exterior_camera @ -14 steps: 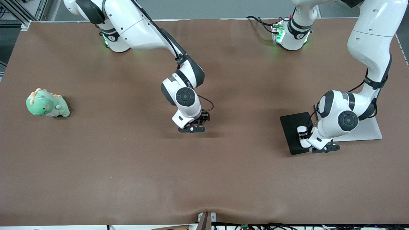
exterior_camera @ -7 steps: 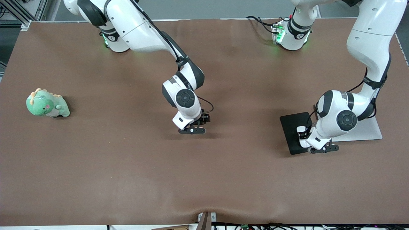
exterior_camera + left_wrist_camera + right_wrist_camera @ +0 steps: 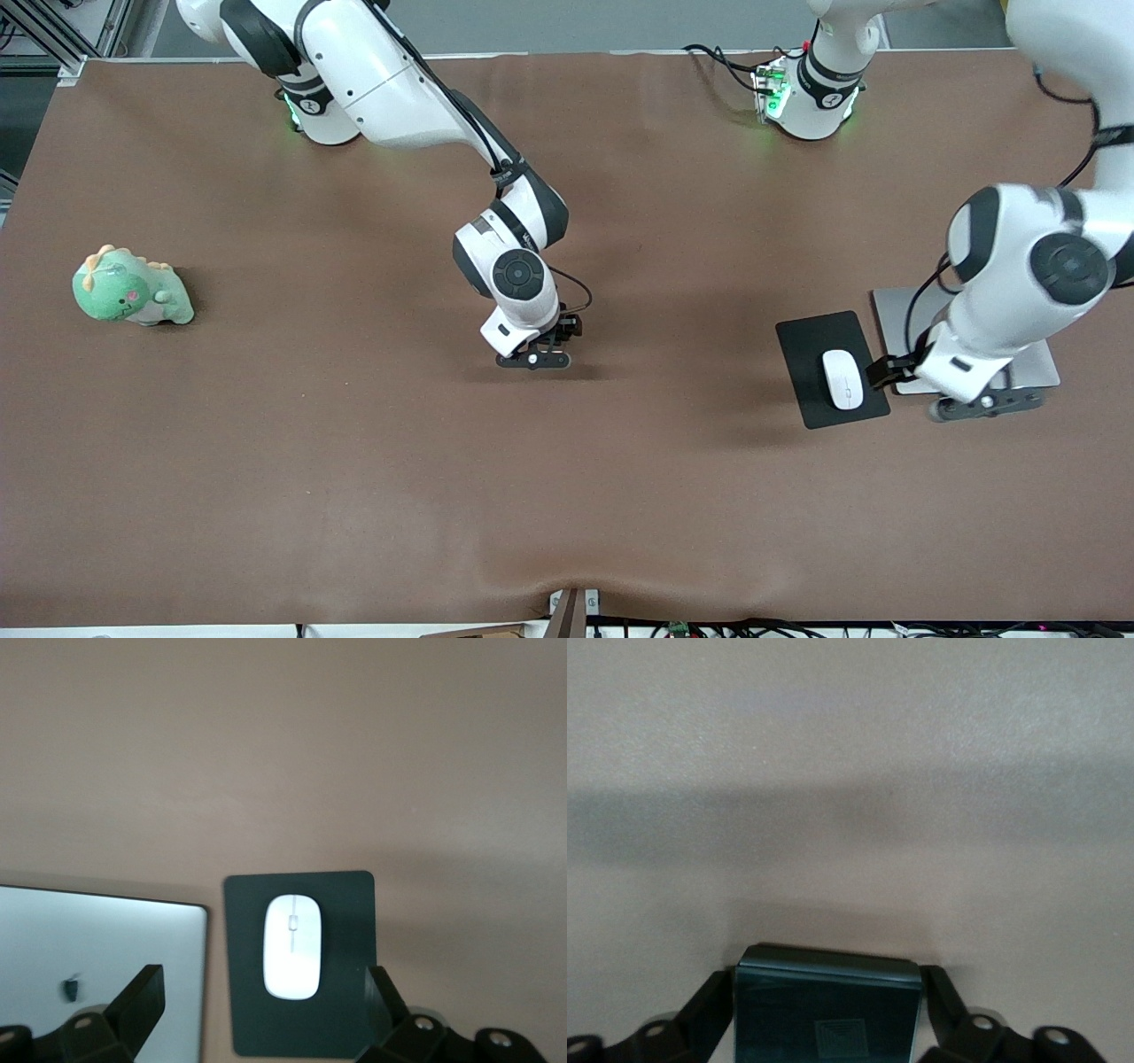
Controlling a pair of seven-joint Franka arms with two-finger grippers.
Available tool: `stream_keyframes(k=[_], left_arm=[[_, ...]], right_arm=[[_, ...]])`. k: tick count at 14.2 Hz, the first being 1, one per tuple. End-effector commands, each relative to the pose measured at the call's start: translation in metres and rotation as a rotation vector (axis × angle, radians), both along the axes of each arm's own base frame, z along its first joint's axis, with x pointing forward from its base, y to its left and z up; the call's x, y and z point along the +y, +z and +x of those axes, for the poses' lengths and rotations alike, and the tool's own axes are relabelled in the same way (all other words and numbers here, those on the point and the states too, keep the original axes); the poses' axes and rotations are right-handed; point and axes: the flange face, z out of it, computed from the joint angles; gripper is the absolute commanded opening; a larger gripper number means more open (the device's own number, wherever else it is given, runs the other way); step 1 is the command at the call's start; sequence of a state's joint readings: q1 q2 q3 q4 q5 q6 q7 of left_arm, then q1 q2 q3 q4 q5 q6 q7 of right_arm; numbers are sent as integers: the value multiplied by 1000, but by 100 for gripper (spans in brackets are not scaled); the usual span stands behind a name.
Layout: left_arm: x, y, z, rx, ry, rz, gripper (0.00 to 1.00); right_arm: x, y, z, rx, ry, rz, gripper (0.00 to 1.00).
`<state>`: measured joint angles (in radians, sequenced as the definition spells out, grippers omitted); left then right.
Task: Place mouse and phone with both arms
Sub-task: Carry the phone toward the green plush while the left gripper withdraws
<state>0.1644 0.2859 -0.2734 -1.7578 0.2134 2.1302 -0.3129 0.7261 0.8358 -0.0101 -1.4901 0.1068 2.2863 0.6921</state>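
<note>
The left claw (image 3: 982,406) is seen released and raised, its two fingers spread wide with nothing between them, hanging over the edge of a flat silver slab (image 3: 1032,361). Half a second ago it was pressed down at the mouse (image 3: 842,379); now it is lifted clear, and the mouse is left lying on the black pad (image 3: 831,368), lengthwise and roughly centred, touched by nothing. From this the mouse half of the task is judged done.

The right claw (image 3: 533,359) is open around the phone (image 3: 827,1013), which is between its two fingers but not yet gripped, as shown in the right wrist view. It is held low over the bare middle of the table (image 3: 354,461), and its position has barely altered over the last second, apart from a slight drift. Whether the phone is touching the table cannot be told. The phone is judged still to be gripped, set down and let go.

The table is covered by a brown cloth, slightly wrinkled, with a bulge at the edge nearest the camera. A green dinosaur toy (image 3: 131,289) is left at the right arm's end, well apart from both claws. Green-lit bases (image 3: 802,89) are seen along the top, with a grey floor and cables at the edges.
</note>
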Motion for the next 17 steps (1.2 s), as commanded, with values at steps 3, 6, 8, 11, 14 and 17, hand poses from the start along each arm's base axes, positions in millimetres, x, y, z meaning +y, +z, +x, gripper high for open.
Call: stream_keyframes(k=[3, 6, 8, 11, 14, 17], left_arm=[[-5, 122, -25, 3, 6, 50, 100], [-16, 176, -39, 27, -15, -9, 100], [-30, 205, -57, 0, -50, -14, 100], [-19, 222, -75, 34, -62, -24, 100], [5, 232, -89, 65, -73, -69, 100], [8, 241, -101, 90, -68, -87, 100]], right_arm=[[6, 5, -4, -1, -36, 4, 0], [-28, 57, 19, 25, -73, -8, 0], [-76, 106, 44, 52, -133, -31, 0], [-193, 140, 79, 77, -111, -19, 0], [-323, 127, 97, 114, -31, 9, 0], [-427, 114, 92, 130, 24, 45, 0]])
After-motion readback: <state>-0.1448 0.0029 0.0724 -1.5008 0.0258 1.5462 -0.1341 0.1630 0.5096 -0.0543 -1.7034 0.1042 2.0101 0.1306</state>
